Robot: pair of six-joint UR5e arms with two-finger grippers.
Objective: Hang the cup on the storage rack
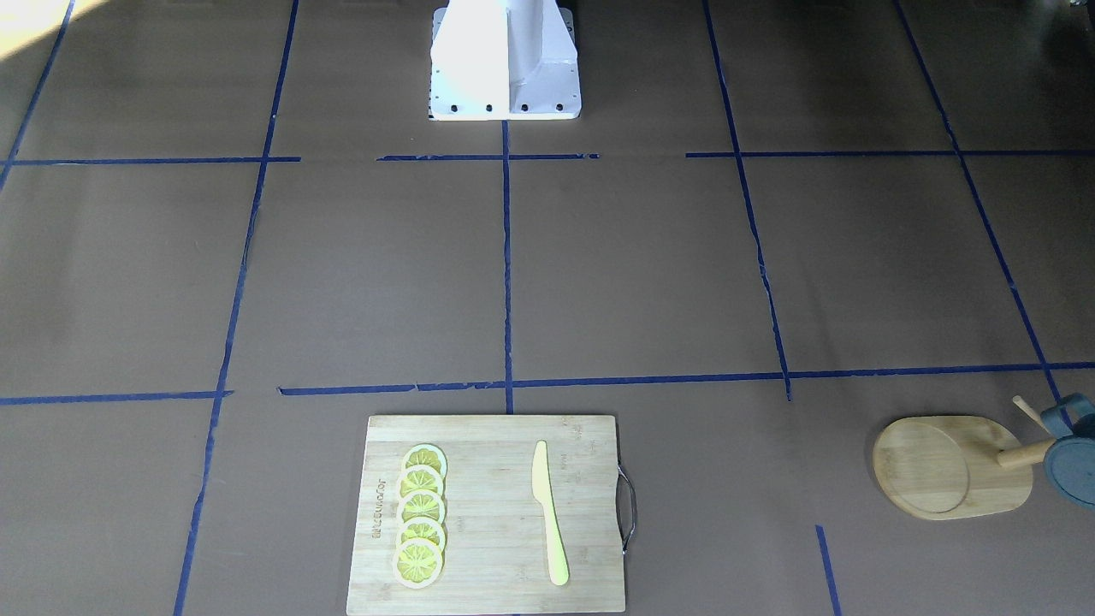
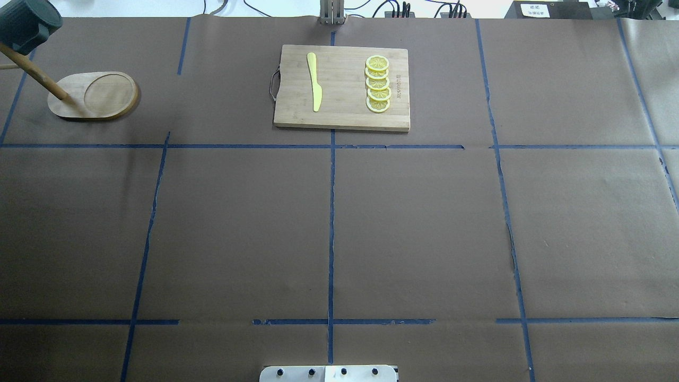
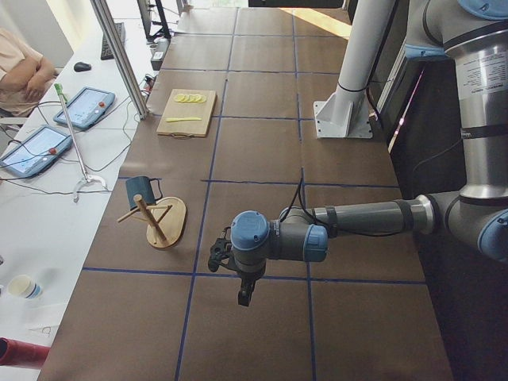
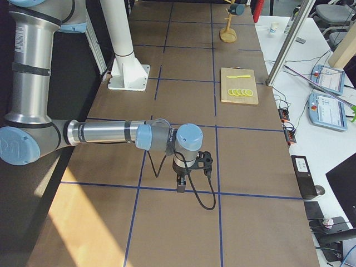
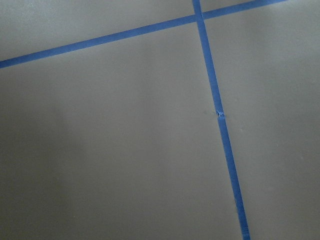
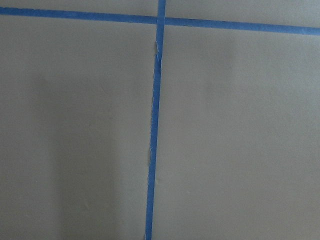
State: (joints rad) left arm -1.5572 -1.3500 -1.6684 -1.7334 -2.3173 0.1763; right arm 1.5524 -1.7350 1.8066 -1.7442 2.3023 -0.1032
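The dark teal cup (image 1: 1074, 462) hangs on a peg of the storage rack (image 1: 949, 466), mouth turned sideways, at the table's far left corner. It also shows in the overhead view (image 2: 24, 24) above the rack's oval base (image 2: 101, 95), and in the left side view (image 3: 141, 190). My left gripper (image 3: 244, 298) hangs over bare table well short of the rack. My right gripper (image 4: 181, 185) hangs over bare table at the opposite end. Each shows only in a side view, so I cannot tell whether it is open or shut. Both wrist views show only brown paper and blue tape.
A bamboo cutting board (image 2: 342, 114) with several lemon slices (image 2: 377, 85) and a yellow knife (image 2: 315, 82) lies at the far middle. The white robot base (image 1: 505, 64) stands at the near edge. Tablets (image 3: 83, 107) and a person sit beyond the far edge.
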